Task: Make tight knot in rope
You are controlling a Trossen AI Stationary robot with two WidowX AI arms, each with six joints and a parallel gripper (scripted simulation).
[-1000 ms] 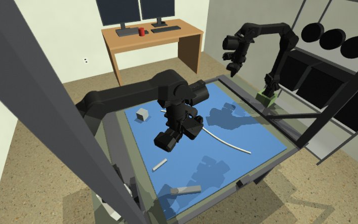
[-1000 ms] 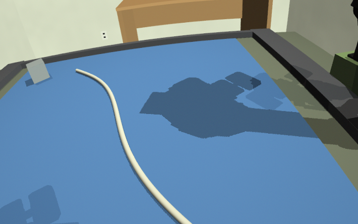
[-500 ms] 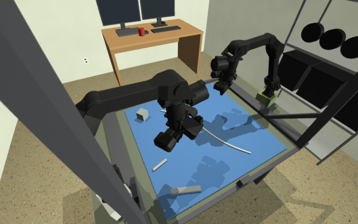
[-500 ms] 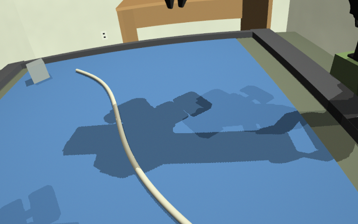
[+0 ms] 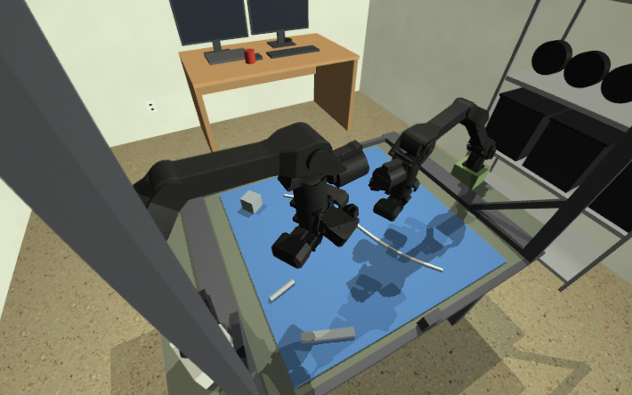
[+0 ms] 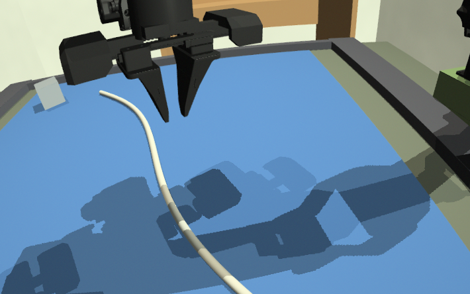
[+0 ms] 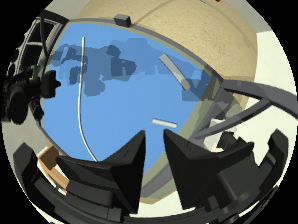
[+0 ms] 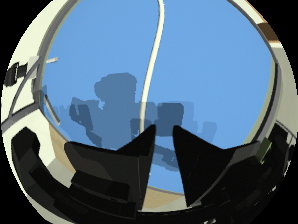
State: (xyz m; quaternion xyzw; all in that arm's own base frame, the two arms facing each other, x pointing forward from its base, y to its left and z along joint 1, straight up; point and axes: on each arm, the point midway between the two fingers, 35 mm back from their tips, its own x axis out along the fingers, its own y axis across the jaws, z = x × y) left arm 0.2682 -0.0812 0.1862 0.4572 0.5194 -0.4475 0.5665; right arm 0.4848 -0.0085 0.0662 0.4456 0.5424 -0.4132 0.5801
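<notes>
A cream rope [image 5: 397, 250] lies unknotted in a gentle curve on the blue mat [image 5: 358, 254]. It also shows in the exterior view [image 6: 156, 164] and in both wrist views [image 7: 81, 110] [image 8: 154, 50]. My right gripper [image 6: 174, 118] hangs a little above the mat, just right of the rope's far end. Its fingers are nearly together with nothing between them [image 8: 164, 129]. My left gripper [image 5: 319, 235] hovers above the mat beside the rope's middle part. Its fingers are also close together and empty [image 7: 154, 137].
A grey cube [image 5: 252, 201] sits at the mat's far left corner. A short white stick [image 5: 281, 290] and a grey bar [image 5: 327, 334] lie near the front. A dark raised frame [image 6: 404, 105] edges the table. The right arm's green base [image 5: 470, 172] stands at the far side.
</notes>
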